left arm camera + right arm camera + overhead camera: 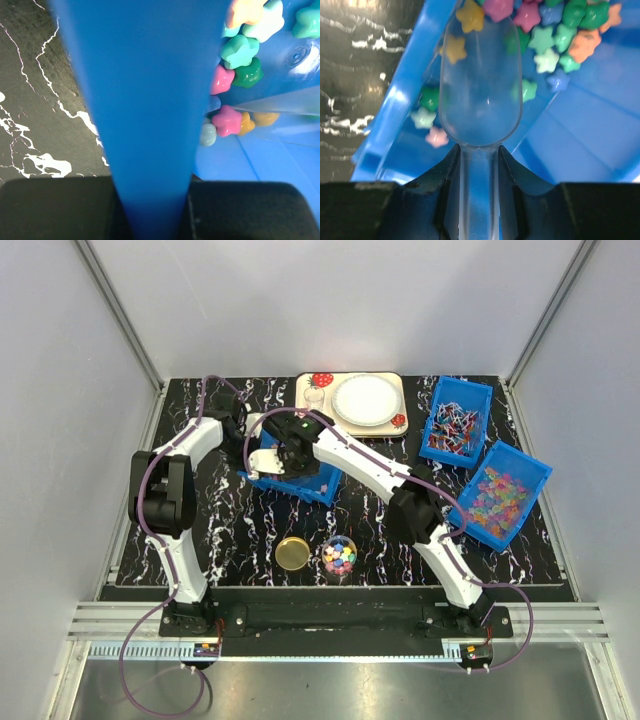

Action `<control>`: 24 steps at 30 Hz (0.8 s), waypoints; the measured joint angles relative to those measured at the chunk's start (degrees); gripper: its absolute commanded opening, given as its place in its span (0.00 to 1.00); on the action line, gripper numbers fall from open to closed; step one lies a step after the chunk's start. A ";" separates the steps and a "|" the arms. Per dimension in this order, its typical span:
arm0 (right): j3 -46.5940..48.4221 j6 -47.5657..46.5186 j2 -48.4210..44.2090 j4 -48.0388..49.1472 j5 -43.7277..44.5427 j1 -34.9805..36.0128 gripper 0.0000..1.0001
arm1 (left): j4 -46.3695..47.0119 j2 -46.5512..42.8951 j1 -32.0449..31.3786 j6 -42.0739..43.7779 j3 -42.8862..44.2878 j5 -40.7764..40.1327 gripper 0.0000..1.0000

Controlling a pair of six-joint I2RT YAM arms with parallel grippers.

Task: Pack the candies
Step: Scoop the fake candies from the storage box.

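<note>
a: clear scoop (480,100) is pinched by its handle in right gripper (479,165). where are candies (555,35)?
b: in blue bin (580,140), mid counter (220,530), its wall clamped by left gripper (152,210). they seem light, hard, slippery: better scoop than pinch.

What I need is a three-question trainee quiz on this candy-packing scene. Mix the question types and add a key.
1. True or false: the gold lid is screwed onto the jar.
2. What do the right arm's jaws hold?
3. The left arm's jaws clamp on: A) the plate's rim, B) the blue bin's wall, C) a cable.

Key:
1. False; the lid lies on the table beside the open jar.
2. The clear scoop, its bowl in the bin among the star candies.
3. B.
</note>
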 measured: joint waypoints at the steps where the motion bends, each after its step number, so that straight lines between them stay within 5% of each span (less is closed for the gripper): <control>1: -0.55 0.50 0.00 0.85 -0.52 -0.02 0.00 | 0.00 0.00 0.00 0.13 0.00 0.00 0.00; 11: -10.43 8.13 -1.51 12.46 -5.64 -2.99 0.00 | -0.07 0.00 -0.07 0.39 0.00 0.11 0.00; 24: -32.96 18.49 -15.17 30.01 -11.61 -6.29 0.00 | -0.11 0.00 -0.15 0.13 0.00 0.24 0.00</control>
